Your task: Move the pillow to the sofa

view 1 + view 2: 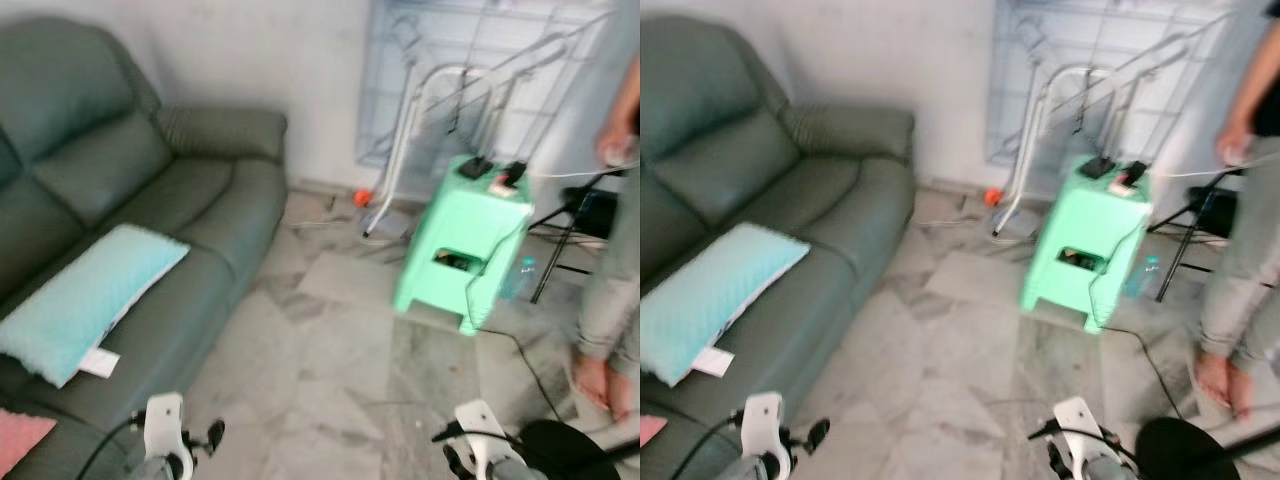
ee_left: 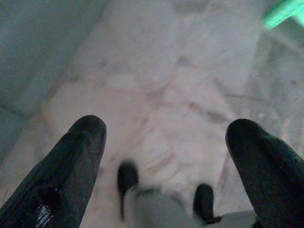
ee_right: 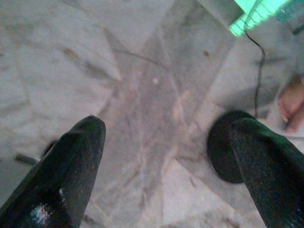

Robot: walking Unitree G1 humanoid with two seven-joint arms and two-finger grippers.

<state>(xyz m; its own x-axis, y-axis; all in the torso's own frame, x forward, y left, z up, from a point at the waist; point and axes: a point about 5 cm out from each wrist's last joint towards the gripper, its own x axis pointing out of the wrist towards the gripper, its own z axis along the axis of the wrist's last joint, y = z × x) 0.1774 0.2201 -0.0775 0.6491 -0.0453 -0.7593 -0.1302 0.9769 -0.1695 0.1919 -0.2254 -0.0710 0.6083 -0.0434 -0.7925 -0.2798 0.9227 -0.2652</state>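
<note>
Pillow (image 1: 85,297): light teal, lying flat on sofa (image 1: 190,190) seat, near-left of scene; a white tag sticks out at its near end. Touching seat cushion, well apart from both grippers.
Pink item (image 1: 20,438): on sofa at near-left corner, just beside pillow's near end; can't tell what it is.
L gripper (image 2: 166,166): wide open, nothing held; hangs low over marble floor (image 1: 330,370) beside sofa front.
R gripper (image 3: 166,166): wide open, nothing held; low over floor, near a dark round object (image 3: 228,152), unidentified.
Step (judgement): pillow already rests on sofa, both grippers empty, so placing looks done; task at or near end. Frames blurred, likely robot in motion.
Next move (judgement): little left; if anything, keep arms clear of sofa edge, mind cable (image 3: 259,71) on floor and person (image 1: 610,250) at far right when stepping.
Eye views vs wrists: eye views give pillow, sofa, green stool (image 1: 465,240) w/ chargers on top, drying rack (image 1: 470,90) at far wall, person's legs.
Wrist views vs eyes: show finger spread clearly; R wrist also shows a bare foot (image 3: 292,102) near the cable. L wrist shows floor, a strip of sofa side and a green corner of stool.
</note>
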